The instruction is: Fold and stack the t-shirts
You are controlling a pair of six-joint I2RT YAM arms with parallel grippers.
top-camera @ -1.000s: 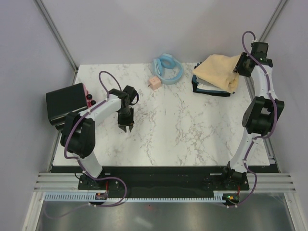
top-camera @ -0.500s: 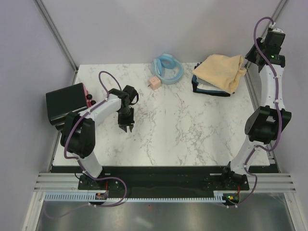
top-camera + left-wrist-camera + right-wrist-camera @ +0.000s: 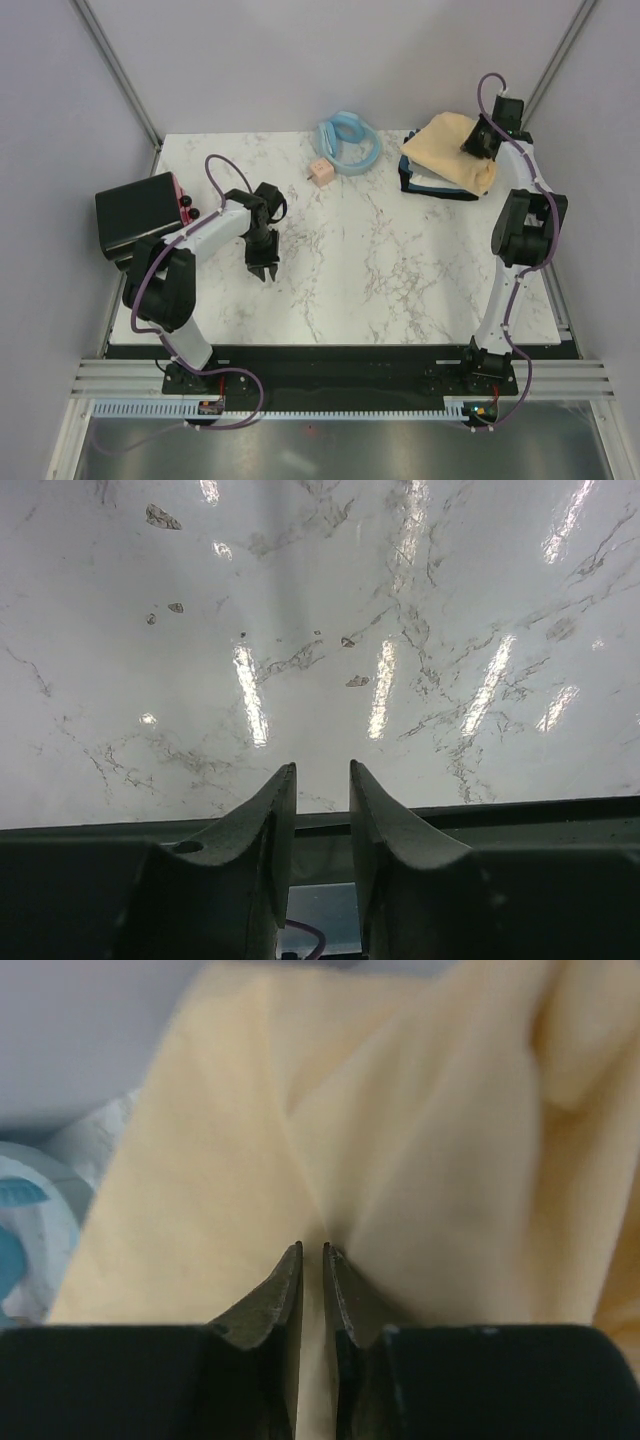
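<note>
A pale yellow t-shirt (image 3: pixel 445 145) lies rumpled on top of a stack at the back right of the table. White and dark navy cloth (image 3: pixel 425 186) show under its front edge. My right gripper (image 3: pixel 478 140) is down on the yellow t-shirt near its right side. In the right wrist view the yellow t-shirt (image 3: pixel 420 1110) fills the frame, and the right gripper (image 3: pixel 312 1250) is nearly closed, with a crease of the cloth pinched between its tips. My left gripper (image 3: pixel 265 272) hangs over bare marble at the left middle. In the left wrist view the left gripper (image 3: pixel 322 768) is narrowly open and empty.
A light blue ring-shaped thing (image 3: pixel 350 140) and a small pink cube (image 3: pixel 320 172) sit at the back middle. A black box with a pink-red side (image 3: pixel 138 210) stands at the left edge of the marble table (image 3: pixel 400 270). The ring's edge shows in the right wrist view (image 3: pixel 20 1210).
My right arm swung up and out to the far right, then came back down onto the yellow t-shirt. The left gripper shifted slightly toward the front.
</note>
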